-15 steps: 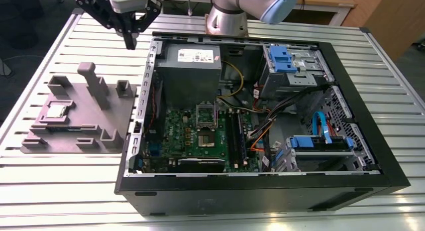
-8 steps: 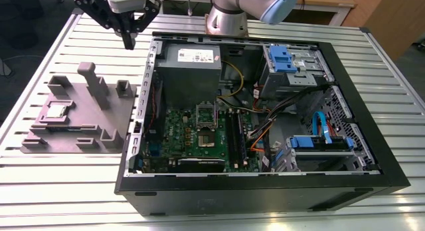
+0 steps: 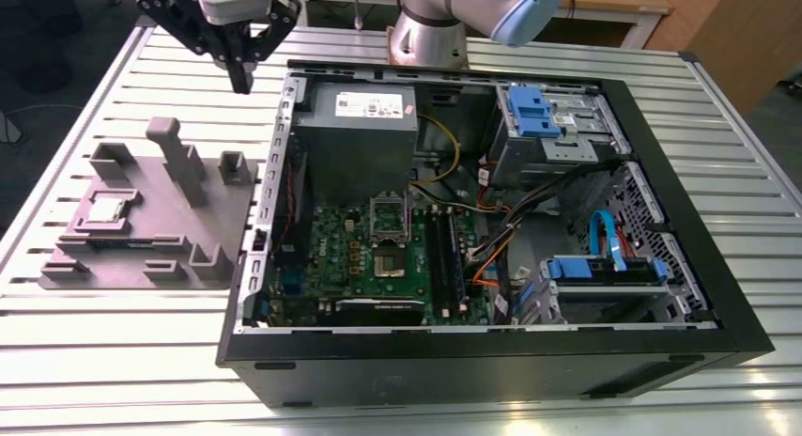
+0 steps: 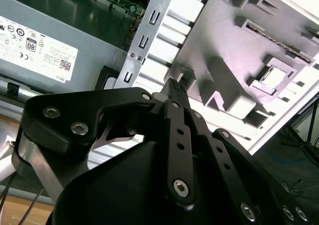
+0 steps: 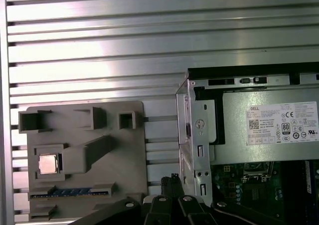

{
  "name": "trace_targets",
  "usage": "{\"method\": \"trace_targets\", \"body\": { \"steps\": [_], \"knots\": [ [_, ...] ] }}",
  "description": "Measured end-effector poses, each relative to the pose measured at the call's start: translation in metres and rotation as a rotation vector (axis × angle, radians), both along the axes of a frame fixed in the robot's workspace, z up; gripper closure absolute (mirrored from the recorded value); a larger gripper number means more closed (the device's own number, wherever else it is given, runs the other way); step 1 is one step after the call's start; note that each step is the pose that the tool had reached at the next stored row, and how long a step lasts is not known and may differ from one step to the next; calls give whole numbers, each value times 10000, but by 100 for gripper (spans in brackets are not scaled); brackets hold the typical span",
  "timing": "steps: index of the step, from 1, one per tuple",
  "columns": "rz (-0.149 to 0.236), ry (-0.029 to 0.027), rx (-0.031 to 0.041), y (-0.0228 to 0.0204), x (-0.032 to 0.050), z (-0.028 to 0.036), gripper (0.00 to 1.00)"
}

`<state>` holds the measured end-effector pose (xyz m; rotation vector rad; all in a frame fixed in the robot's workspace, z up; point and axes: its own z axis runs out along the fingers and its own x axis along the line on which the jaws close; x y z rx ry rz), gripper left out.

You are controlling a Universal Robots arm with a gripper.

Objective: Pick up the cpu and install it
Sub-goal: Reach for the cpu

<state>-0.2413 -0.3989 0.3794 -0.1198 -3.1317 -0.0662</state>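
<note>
The pincer point(image 3: 239, 79), pressed together and empty, is hovering beside the case point(image 3: 476, 365), seemingly starting the pick, with the cpu point(image 3: 107, 209) sitting well below and apart from it in the jig point(image 3: 169, 225), likely calling for spreading first.

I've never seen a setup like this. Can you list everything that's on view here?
table: one, silver slats, under everything
holder tray: one, grey, at the exterior view's left of the computer case
chip: one, silver, in a pocket of the holder tray
computer case: one, black, open
power box: one, grey, inside the case
circuit board: one, green, inside the case
drive brackets: two, blue, inside the case
robot arm: one, silver-grey, behind the case
pincer: one, black, shut and empty, above the table
</note>
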Motion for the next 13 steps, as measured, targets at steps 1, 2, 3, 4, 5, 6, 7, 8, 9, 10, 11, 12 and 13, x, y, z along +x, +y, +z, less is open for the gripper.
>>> {"method": "trace_targets", "body": {
  "steps": [1,2,3,4,5,6,7,8,9,10,11,12,13],
  "knots": [
    [0,0,0,0,-5,0,90],
    [0,1,-1,0,-11,0,90],
    [0,1,-2,0,-17,0,90],
    [0,1,-1,0,-24,-1,90],
    [0,1,-1,0,-33,-1,90],
    [0,1,-1,0,-44,-2,90],
    [0,0,-1,0,-54,-2,90],
    [0,0,-1,0,-63,-3,90],
    [0,1,0,0,-72,-3,90],
    [0,1,-1,0,-81,-3,90],
    [0,1,-1,0,-90,-4,90],
    [0,1,-1,0,-97,-4,90],
    [1,0,0,0,-105,-5,90]
  ]
}}
